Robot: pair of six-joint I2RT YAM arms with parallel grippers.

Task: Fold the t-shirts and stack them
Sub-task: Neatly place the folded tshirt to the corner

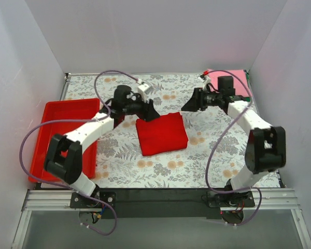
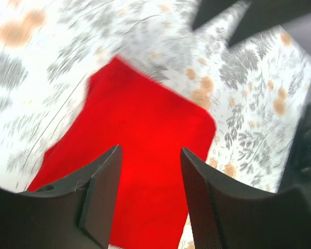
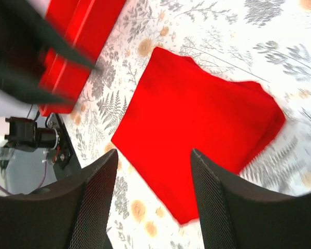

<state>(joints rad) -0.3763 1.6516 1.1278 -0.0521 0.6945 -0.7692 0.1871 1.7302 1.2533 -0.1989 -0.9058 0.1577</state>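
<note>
Folded red t-shirt (image 1: 161,135): soft, light, limp cloth; I would pinch its edge. My left claw (image 2: 150,171) and right claw (image 3: 153,179) gape empty.

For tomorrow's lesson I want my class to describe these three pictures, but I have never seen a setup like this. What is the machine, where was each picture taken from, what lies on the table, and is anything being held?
The machine is two robot arms fixed at the near edge of a table with a flowered cloth. The wide picture comes from a camera above and behind them. The other two come from cameras on the wrists, so each shows its own two dark fingers at the bottom.

In the middle lies a folded red t-shirt. A pink t-shirt lies at the far right corner, partly hidden by the right arm. A red plastic tray sits on the left.

The left gripper and the right gripper both hang over the red t-shirt with fingers apart. Nothing is held.
</note>
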